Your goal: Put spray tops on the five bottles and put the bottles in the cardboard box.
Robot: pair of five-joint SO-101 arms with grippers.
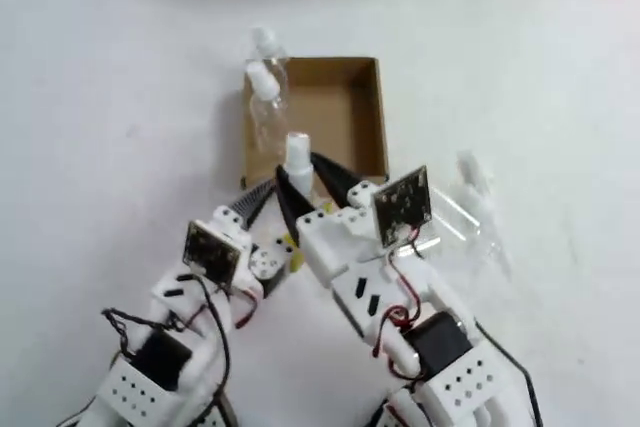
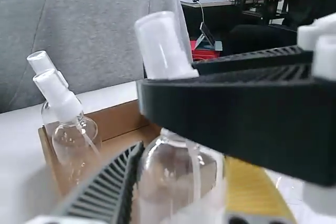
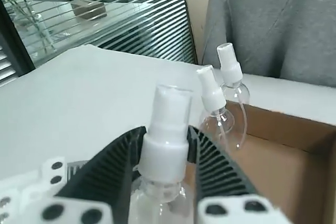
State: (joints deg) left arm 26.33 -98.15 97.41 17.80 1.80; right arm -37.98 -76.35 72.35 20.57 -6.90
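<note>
High view: the cardboard box [image 1: 345, 72] sits mid-desk [image 1: 120, 97], and two capped bottles [image 1: 265, 87] stand together in its far left corner. Right at the box's near wall both arms meet on one upright bottle [image 1: 298, 159]. The right tool [image 1: 305, 187] is clenched on the spray top [image 3: 167, 129], its ribbed fingers [image 3: 220, 166] pressing either side of the white collar. The left tool [image 2: 178, 182] grips the clear body lower down. A loose bottle [image 1: 470, 202] lies on the desk toward the right edge; I cannot tell whether it has a top.

The top may not be fully seated. If it sits askew, it could pop off when the right tool lets go. The smooth body could also spin or slip in the left tool under any twisting. Carried low, the bottle could catch the near wall and shove the box, or go on to knock over the standing pair.
</note>
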